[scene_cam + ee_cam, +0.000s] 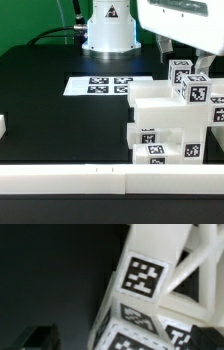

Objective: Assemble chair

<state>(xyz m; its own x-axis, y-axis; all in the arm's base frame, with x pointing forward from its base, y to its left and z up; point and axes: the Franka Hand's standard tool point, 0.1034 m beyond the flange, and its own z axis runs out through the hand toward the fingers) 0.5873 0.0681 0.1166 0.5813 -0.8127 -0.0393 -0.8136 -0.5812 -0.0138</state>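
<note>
The exterior view looks from the front, slightly above, across the black desk (50, 120) toward the arm's base (108, 30) at the back. The wrist view sits very close against the chair (150, 286), filling the right half of the frame with its tagged white pieces. Both views share the chair (175, 115).

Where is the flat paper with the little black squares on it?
The marker board lies flat on the black table in the exterior view, in front of the robot's base and just to the exterior view's left of the white chair pieces.
</note>
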